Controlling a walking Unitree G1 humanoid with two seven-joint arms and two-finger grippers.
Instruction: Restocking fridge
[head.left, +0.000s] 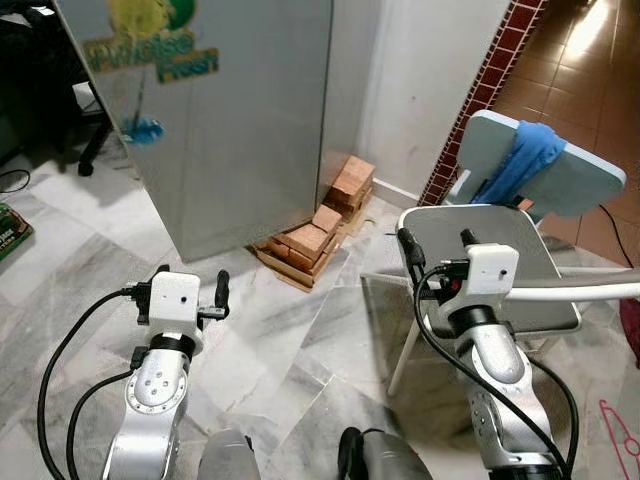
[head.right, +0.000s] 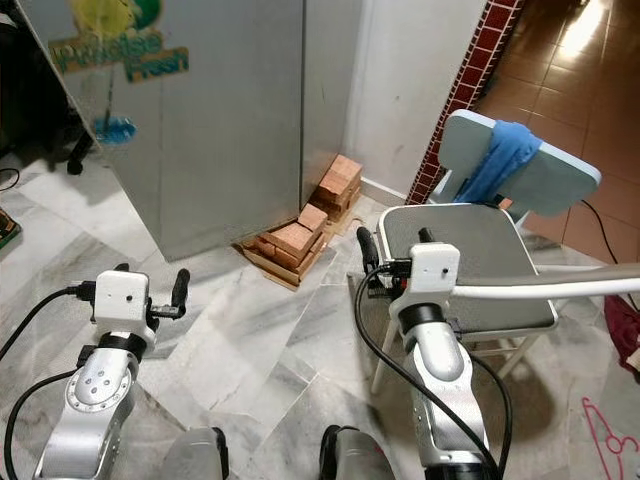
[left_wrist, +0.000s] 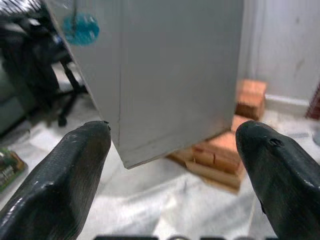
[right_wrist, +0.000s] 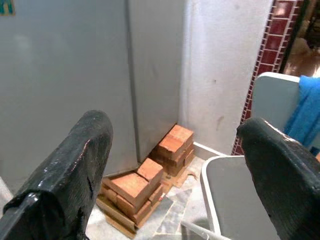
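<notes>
The grey fridge (head.left: 215, 120) stands straight ahead with its door closed and a green sticker near the top. My left gripper (head.left: 191, 284) is open and empty, raised over the marble floor a short way in front of the fridge's lower corner (left_wrist: 127, 162). My right gripper (head.left: 437, 254) is also open and empty, held above the front edge of a grey folding chair (head.left: 505, 250). Both pairs of black fingers (left_wrist: 65, 175) (right_wrist: 70, 170) point toward the fridge. No food item is in view.
A stack of orange bricks (head.left: 310, 240) on a wooden board leans at the fridge's right corner. A blue cloth (head.left: 520, 160) hangs on the chair's back. A white wall (head.left: 430, 70) and a red tiled pillar (head.left: 480, 90) lie behind. An office chair base (head.left: 95, 150) sits at left.
</notes>
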